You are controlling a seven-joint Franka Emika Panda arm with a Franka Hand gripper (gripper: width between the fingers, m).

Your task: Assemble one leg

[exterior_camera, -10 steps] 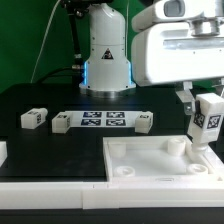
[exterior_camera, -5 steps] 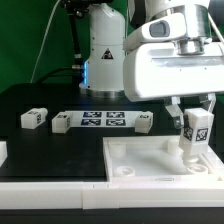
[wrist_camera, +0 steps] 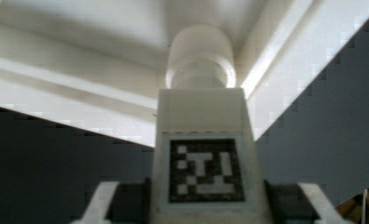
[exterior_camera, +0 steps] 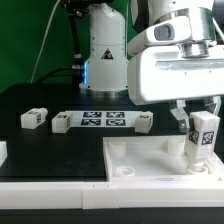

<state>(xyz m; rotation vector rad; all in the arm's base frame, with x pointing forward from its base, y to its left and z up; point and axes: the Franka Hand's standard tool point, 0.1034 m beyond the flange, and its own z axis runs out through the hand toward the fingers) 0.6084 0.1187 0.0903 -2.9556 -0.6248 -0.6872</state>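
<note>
My gripper (exterior_camera: 202, 112) is shut on a white leg (exterior_camera: 202, 135) with a black-and-white tag, held upright with its lower end at the near right corner socket of the large white panel (exterior_camera: 150, 160). In the wrist view the leg (wrist_camera: 206, 130) runs down from between my fingers (wrist_camera: 110, 200) to the panel's corner (wrist_camera: 92, 70). Whether the leg's end sits in the socket is hidden. Three more legs lie on the black table: one at the left (exterior_camera: 33, 118), one by the marker board's left end (exterior_camera: 61, 124), one by its right end (exterior_camera: 144, 123).
The marker board (exterior_camera: 104, 121) lies flat mid-table. The robot's white base (exterior_camera: 106, 55) stands behind it. A white part (exterior_camera: 3, 153) shows at the exterior view's left edge. A green backdrop is behind.
The gripper swung toward the exterior view's left and came down with the leg, then shifted slightly right; the leg now stands upright over the panel's near right corner.
</note>
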